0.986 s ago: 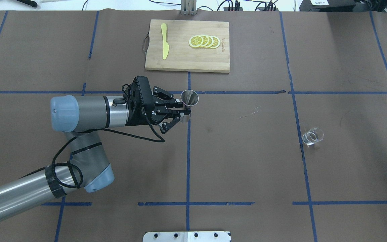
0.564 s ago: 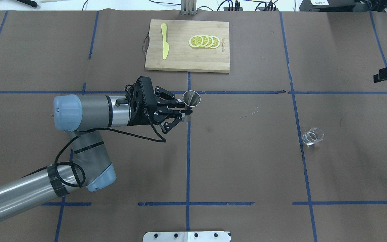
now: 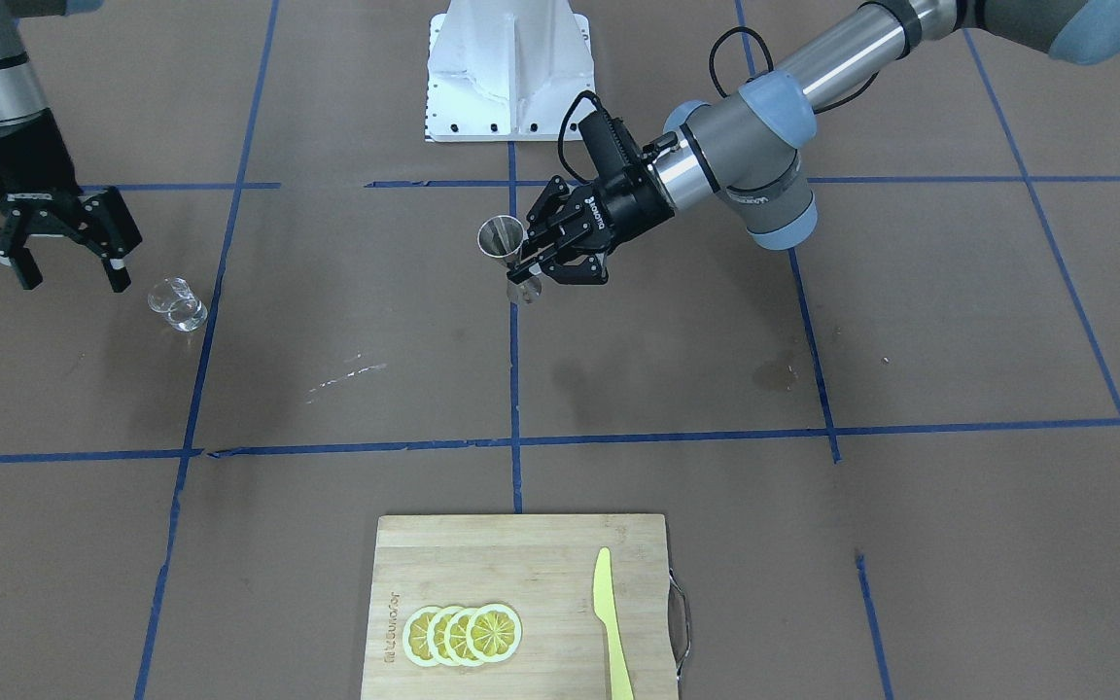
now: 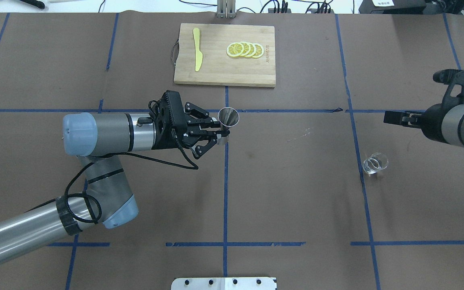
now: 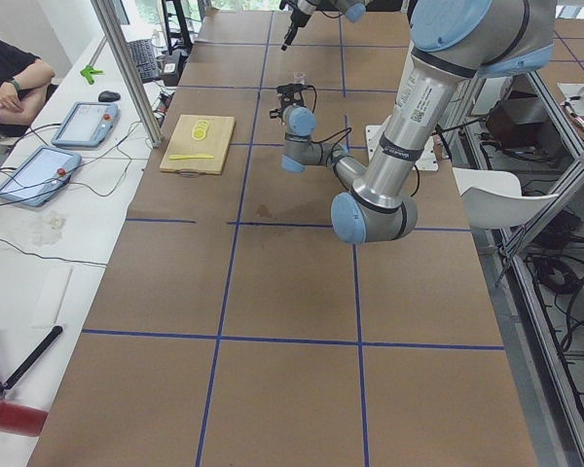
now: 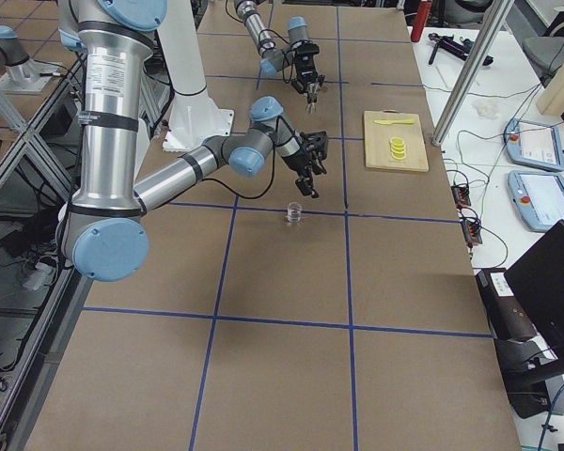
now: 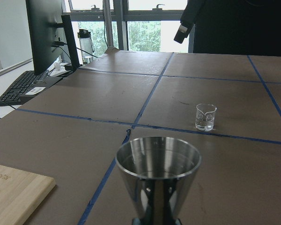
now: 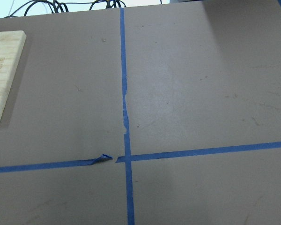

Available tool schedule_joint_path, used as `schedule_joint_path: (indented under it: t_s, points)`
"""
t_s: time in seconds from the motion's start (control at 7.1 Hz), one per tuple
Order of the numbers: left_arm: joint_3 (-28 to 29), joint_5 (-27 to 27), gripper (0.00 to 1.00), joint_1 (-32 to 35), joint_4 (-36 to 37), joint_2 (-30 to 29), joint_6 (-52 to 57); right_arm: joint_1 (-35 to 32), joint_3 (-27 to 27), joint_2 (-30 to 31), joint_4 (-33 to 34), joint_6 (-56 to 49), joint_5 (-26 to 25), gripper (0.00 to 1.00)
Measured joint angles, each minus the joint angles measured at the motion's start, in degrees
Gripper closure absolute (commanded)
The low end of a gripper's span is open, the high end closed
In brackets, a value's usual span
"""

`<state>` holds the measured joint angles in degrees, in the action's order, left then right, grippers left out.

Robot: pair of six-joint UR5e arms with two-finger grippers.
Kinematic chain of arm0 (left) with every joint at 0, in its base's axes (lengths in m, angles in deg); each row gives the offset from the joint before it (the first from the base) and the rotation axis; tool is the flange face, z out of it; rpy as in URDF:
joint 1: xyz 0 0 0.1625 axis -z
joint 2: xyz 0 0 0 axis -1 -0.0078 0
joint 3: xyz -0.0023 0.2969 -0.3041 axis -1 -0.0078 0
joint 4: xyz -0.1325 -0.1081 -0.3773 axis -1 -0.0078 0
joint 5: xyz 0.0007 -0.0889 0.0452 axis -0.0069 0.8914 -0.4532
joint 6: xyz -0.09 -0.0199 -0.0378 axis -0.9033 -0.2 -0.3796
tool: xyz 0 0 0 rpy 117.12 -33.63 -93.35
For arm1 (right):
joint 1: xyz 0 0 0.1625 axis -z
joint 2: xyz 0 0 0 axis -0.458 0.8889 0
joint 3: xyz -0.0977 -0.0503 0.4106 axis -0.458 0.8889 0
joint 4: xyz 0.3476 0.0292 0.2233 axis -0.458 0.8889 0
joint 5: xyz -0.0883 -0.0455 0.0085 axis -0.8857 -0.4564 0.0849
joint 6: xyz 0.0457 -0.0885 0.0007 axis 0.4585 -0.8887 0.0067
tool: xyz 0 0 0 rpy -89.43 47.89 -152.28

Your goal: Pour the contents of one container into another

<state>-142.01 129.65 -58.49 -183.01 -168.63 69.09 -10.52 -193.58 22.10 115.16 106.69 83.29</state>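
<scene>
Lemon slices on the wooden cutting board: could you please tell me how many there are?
4. The yellow lemon slices overlap in one row on the pale wooden cutting board, apart from the yellow plastic knife; another could hide beneath.

Left arm [image 4: 107, 135] and right arm [image 4: 457, 123]: silver tubes, pale-blue caps
Black cable [image 4: 195, 168] and black strap [image 4: 65, 215] on left arm; left gripper [image 3: 521, 269] black, white lettering; white bolted base [image 3: 507, 68] at 12 o'clock
</scene>
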Motion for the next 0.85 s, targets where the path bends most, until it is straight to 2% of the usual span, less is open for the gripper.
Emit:
schedule_joint_path:
  t_s: [0.14,0.42,0.7,0.85]
  points:
    - [0.0,0.0,1.00,0.1,-0.1,0.0,0.0,6.4,-0.1,1.9,-2.4,3.4,-9.7,0.01]
    - [-0.1,-0.1,1.00,0.1,-0.1,0.1,0.0,16.2,1.5,3.9,-4.5,9.5,-26.0,0.01]
    - [-0.1,-0.1,1.00,0.1,-0.2,0.2,0.0,23.5,6.1,3.7,-4.8,16.2,-40.4,0.01]
    - [-0.1,-0.2,1.00,0.1,-0.2,0.1,0.0,26.2,9.0,3.6,-4.8,19.6,-45.9,0.02]
